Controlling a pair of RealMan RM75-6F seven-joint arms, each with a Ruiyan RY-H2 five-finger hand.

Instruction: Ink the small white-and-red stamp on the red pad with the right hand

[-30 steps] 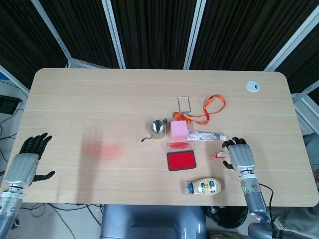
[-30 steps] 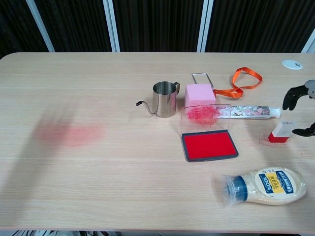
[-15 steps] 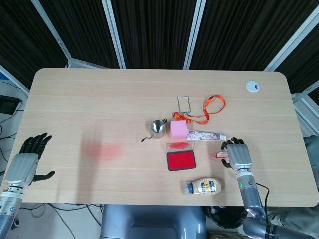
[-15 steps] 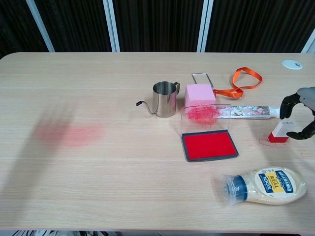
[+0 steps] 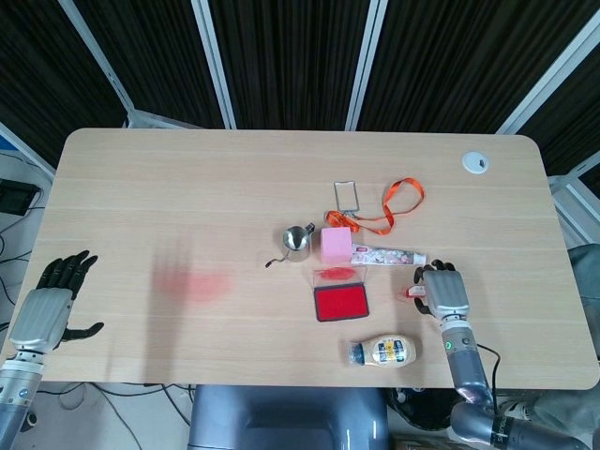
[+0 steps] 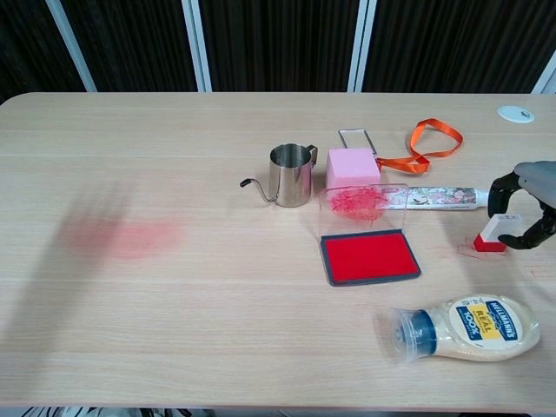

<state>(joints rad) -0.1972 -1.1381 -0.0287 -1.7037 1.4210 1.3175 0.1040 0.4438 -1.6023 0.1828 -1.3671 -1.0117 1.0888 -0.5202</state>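
Head view: right hand (image 5: 444,292) over the stamp (image 5: 413,292), right of the red pad (image 5: 340,303); contact not discernible. Left hand (image 5: 49,310) over the table's (image 5: 187,187) left edge, fingers spread, empty. Chest view: right hand's fingers (image 6: 502,193) curled around the stamp (image 6: 493,234), which stands on the table (image 6: 174,330), well right of the pad (image 6: 368,257); grip uncertain. Mayonnaise bottle (image 6: 469,327) lies in front.

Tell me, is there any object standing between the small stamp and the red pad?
Nothing visible does. The stamp stands right of the red pad with bare table between them; the right hand is around it. The mayonnaise bottle lies nearer the robot, off that line.
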